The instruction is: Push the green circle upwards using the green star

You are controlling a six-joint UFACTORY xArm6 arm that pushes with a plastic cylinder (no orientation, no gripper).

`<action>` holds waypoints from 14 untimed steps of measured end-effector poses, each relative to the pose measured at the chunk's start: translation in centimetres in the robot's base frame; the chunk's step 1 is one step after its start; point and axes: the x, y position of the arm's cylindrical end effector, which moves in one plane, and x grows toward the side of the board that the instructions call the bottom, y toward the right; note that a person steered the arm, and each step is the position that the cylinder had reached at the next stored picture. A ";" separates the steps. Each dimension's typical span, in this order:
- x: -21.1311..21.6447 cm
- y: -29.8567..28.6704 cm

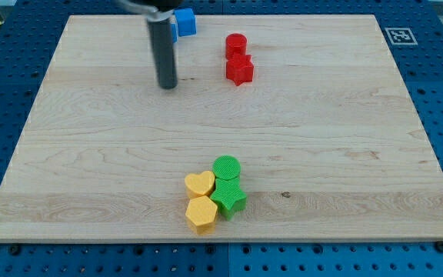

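Note:
The green circle (227, 167) lies near the view's bottom centre of the wooden board (91, 177). The green star (228, 198) sits just below it, touching it. My tip (167, 86) is at the view's upper left, far from both green blocks, up and to the left of them. The rod rises from the tip toward the view's top edge.
A yellow heart (200, 184) and a yellow hexagon (201, 213) touch the left side of the green blocks. A red cylinder (236, 45) and a red star (239, 69) lie at upper centre. A blue cube (184, 22) sits behind the rod.

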 end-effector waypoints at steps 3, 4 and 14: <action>9.4 12.8; 12.8 19.7; 8.7 11.1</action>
